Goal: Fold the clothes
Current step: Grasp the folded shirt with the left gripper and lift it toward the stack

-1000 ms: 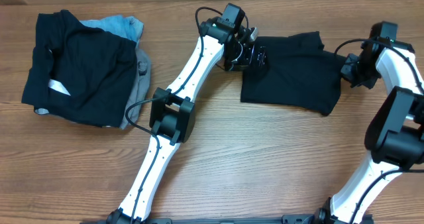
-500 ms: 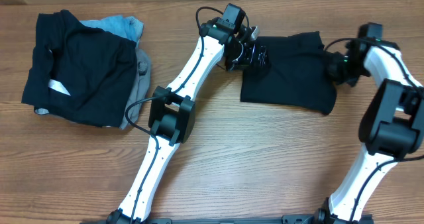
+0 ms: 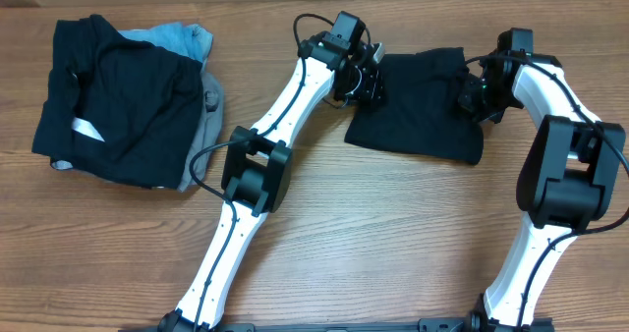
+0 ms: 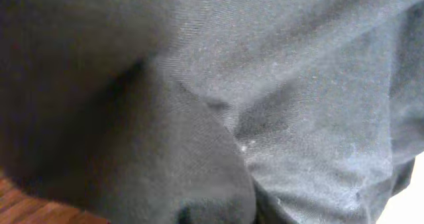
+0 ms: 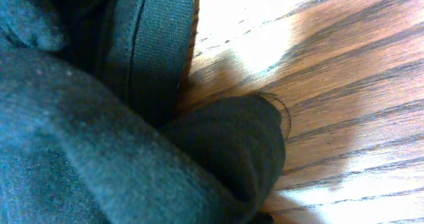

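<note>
The black T-shirt (image 3: 418,116) lies folded into a rough rectangle on the bench (image 3: 393,244), spread between the two sets of jaws — its left edge at the left jaws, the middle of its right edge at the right jaws. The left jaws are pressed into the shirt's left side. The left wrist view is filled with dark cloth in soft folds, with a sliver of wood at the lower left corner. The fingers are hidden there, so I cannot tell whether these jaws are wide, narrow or holding anything. The right jaws are closed on the shirt's right edge, with cloth bunched around them. The right wrist view shows a stitched hem and a rolled fold of black fabric resting on bare wood just to the right of them. Well to the left of the left jaws — apart from the shirt — sits a heap: a black garment (image 3: 118,106) with a slanted white strip label (image 3: 86,130), on top of a light-blue garment (image 3: 182,39) and a grey garment (image 3: 209,101).
</note>
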You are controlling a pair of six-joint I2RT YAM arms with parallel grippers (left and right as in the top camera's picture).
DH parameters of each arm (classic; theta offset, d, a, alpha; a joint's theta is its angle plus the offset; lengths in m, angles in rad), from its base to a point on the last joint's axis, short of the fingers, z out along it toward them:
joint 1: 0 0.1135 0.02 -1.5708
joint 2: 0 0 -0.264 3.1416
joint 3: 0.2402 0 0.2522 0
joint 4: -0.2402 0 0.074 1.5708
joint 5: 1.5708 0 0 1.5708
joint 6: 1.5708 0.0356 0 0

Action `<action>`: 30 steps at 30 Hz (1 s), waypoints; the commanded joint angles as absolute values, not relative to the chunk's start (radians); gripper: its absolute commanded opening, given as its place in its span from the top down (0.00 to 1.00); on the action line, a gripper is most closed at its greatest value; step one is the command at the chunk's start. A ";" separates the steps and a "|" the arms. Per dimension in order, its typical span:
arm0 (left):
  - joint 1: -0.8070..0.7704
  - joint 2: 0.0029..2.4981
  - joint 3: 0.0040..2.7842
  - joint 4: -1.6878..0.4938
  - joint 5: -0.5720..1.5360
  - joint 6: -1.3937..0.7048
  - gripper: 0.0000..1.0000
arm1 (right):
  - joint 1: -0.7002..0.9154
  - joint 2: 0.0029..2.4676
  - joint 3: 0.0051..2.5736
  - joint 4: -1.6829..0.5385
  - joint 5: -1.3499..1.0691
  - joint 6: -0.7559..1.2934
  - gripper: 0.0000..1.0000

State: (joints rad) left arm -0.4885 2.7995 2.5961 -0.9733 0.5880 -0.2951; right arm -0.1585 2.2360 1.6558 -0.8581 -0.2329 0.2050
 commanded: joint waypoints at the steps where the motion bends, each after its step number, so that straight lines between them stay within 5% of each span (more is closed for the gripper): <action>1: -0.509 2.875 2.555 -0.977 0.579 -0.292 0.96 | -0.165 2.291 1.649 -0.895 -0.220 0.149 0.96; 7: -0.442 2.865 2.663 -0.967 0.580 -0.345 0.96 | -0.263 2.291 1.828 -1.038 -0.159 0.149 0.96; 14: -0.316 2.863 3.149 -0.958 0.448 -0.548 0.96 | -0.325 2.291 2.062 -1.118 -0.159 0.149 0.96; 30: -0.148 2.226 3.142 -1.103 -0.230 -0.447 0.96 | -0.320 2.290 2.083 -1.102 -0.276 0.188 0.96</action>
State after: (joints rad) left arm -0.1406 2.3486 3.1058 -1.0683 -0.0372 -0.5106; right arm -0.3225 2.2974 2.0506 -1.1072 -0.2401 0.1650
